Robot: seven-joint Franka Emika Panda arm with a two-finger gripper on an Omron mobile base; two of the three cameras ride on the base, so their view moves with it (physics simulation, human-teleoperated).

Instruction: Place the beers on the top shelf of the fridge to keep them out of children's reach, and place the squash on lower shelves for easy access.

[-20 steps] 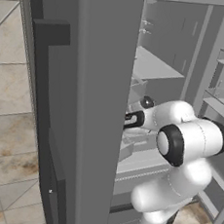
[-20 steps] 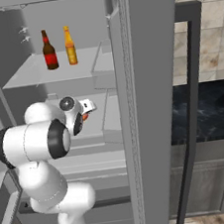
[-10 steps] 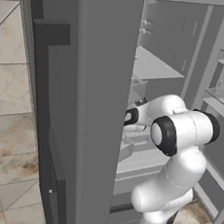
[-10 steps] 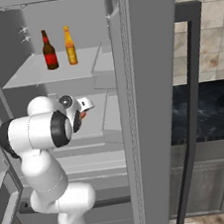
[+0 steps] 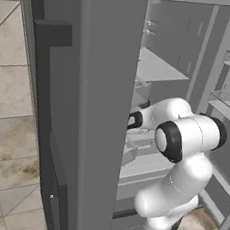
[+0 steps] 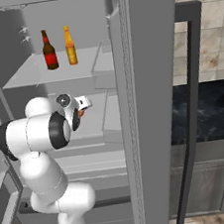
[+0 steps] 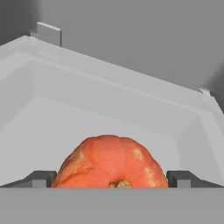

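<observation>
Counting from the left base view: one fridge (image 5: 92,109), tall, grey, smooth metal, its open door slab blocking most of the inside; one dark bar handle (image 5: 43,79) runs down that door. My white arm bends around the door's edge, so my pincer is hidden behind it. Several pale grey shelves (image 5: 159,71) show past the edge, flat and thin-fronted. Tan floor tiles (image 5: 11,121) lie to the left.

Right base view: two bottles on the top shelf (image 6: 34,76), standing upright and just beside each other, one dark brown bottle (image 6: 49,50) with a red label, one amber bottle (image 6: 69,46) with an orange label. One lower shelf (image 6: 98,126) sits beneath, where my wrist reaches in; a sliver of orange squash (image 6: 81,113) peeks beside the hand. The other fridge door stands between me and one dark counter (image 6: 209,111) with grey cabinets (image 6: 213,185) below.

Hand view: one squash (image 7: 111,162), round, flattened, orange-red with pale flecks and a stub stem, held between my two dark fingertips (image 7: 40,179). My pincer (image 7: 111,181) is closed on it, both tips against the fruit's sides. Plain grey walls rise behind.
</observation>
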